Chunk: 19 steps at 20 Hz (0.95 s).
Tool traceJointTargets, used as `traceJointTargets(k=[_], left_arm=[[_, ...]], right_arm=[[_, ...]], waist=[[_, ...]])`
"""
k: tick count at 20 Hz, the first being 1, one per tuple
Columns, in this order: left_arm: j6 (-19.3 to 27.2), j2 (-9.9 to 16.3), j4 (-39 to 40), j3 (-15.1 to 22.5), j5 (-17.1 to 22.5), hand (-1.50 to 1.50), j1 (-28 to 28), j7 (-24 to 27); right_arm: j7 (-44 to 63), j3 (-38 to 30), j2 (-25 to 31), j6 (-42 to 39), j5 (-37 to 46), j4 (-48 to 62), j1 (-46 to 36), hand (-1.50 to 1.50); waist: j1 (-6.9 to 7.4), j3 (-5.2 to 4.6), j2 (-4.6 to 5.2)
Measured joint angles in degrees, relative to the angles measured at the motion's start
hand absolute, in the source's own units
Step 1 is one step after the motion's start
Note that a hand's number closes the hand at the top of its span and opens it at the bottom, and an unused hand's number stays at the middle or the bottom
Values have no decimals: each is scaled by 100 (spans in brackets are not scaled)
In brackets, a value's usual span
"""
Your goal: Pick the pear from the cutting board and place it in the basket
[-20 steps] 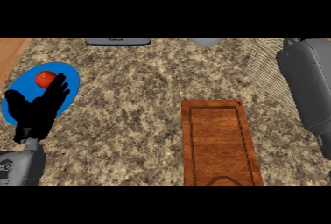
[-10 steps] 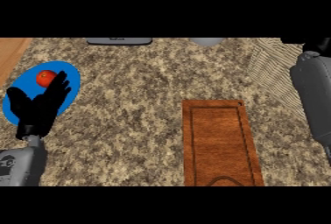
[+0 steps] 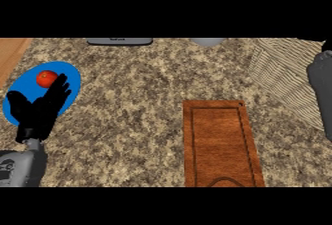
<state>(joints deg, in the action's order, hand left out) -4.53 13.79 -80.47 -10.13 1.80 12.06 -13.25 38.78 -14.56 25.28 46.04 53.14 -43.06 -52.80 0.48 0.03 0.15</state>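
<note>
The wooden cutting board (image 3: pixel 220 145) lies right of centre with nothing on it. No pear shows anywhere in the head view. The woven basket (image 3: pixel 285 74) sits at the far right, partly cut off by the edge. My right forearm (image 3: pixel 322 92) runs along the right edge over the basket's side. Only a dark sliver of my right hand (image 3: pixel 326 44) shows at the top corner. My left hand (image 3: pixel 42 110) rests open at the left, fingers straight, above the blue plate (image 3: pixel 68 77).
A red tomato-like fruit (image 3: pixel 46 78) lies on the blue plate just beyond my left fingertips. A dark flat object (image 3: pixel 120 41) and a grey round object (image 3: pixel 207 41) sit at the counter's back edge. The counter's wooden edge (image 3: pixel 12 50) shows far left.
My right forearm has shifted to the right, uncovering more of the basket. The left hand has stayed nearly still over the blue plate.
</note>
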Motion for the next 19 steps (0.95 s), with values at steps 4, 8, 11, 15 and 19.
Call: traceJointTargets(k=[4, 8, 11, 15, 19], left_arm=[[8, 34, 83, -74, 1, 0, -37, 90], [50, 41, 0, -131, 44, 0, -57, -34], [49, 39, -87, -152, 37, 0, -239, 34], [58, 33, -129, -178, 46, 0, -343, 29], [82, 62, -184, -221, 52, 0, -350, -15]], right_arm=[[-62, -385, 17, 427, -291, -518, 242, -150], [-101, -739, 26, 578, -742, -1439, 802, -150], [23, -920, 150, 366, -1135, -2398, 1457, -150], [143, -1077, 208, -241, -1832, -3704, 2562, -150], [181, -1285, 185, -890, -2543, -4993, 3798, -150]], waist=[[-78, -1, -26], [-187, -1, -70], [-244, -3, -90], [-329, -4, -108], [-379, -5, -108]])
